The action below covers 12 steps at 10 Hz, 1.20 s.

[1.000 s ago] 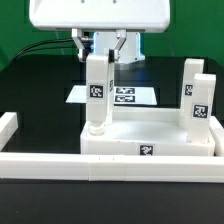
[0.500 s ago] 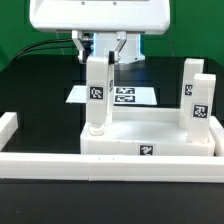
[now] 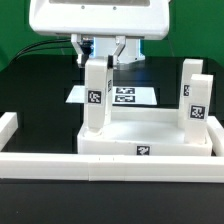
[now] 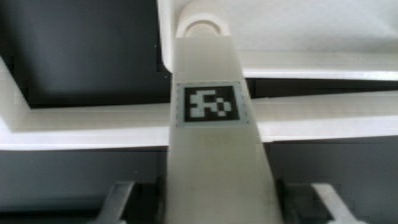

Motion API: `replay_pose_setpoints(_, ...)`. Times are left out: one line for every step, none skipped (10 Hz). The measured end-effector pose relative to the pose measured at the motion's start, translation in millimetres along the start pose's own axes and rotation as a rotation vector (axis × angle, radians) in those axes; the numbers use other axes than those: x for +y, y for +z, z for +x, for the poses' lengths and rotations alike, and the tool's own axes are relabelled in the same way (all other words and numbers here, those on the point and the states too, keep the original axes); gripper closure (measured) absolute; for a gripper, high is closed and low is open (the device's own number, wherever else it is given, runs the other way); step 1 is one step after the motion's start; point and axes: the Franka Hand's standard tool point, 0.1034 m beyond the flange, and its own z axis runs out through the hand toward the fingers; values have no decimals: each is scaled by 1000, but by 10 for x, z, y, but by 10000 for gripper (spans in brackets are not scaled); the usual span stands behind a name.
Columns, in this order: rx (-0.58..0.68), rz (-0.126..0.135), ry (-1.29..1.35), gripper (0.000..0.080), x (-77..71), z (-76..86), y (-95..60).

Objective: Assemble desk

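- Gripping the top of a white leg [image 3: 96,92], the claw [image 3: 103,48] has its two fingers clenched on either side of it; in the wrist view the leg [image 4: 210,110] runs down between the finger pads [image 4: 121,200] towards its foot
- Standing upright at the corner of the desk slab [image 3: 148,136] on the exterior view's left, the leg has its lower end in or right at the slab's surface; whether it is fully seated cannot be told
- The slab lies upside down on the black tabletop [image 3: 30,90], just behind the front rail [image 3: 60,166], with two more legs [image 3: 197,105] already upright at its corner on the exterior view's right
- Risk, as I judge it: if the leg is not square to its hole, turning or pressing it could jam it, or leave it leaning
- A twist with too light a hold would let the fingers slide round the smooth plastic, so the leg would stay loose
- Pushing down off-centre might shift the slab along the rail or lift its far edge, since nothing pins it
- Letting go too soon could leave a half-seated leg to tip towards the marker board [image 3: 120,96] behind it
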Motion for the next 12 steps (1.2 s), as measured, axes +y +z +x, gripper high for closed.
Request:
replay_pose_setpoints(-5,-1,-2,512,10,-18,17)
replay_pose_setpoints(-11,-3,-3,512,41,-36,32)
replay_pose_setpoints(-18,-4,0,512,74,-63,49)
replay_pose_setpoints(-10,-6,15,512,65,-69,55)
replay_pose_setpoints(5,-11,22,512,43,-64,61)
replay_pose_setpoints(4,-11,20,512,47,-64,61)
replay_pose_setpoints(4,-11,20,512,46,-64,60)
replay_pose_setpoints(4,-11,20,512,46,-64,60)
replay_pose_setpoints(4,-11,20,509,46,-65,61)
replay_pose_setpoints(4,-11,20,509,47,-65,61)
replay_pose_setpoints(4,-10,20,293,47,-62,55)
replay_pose_setpoints(-15,0,23,293,46,-52,-1)
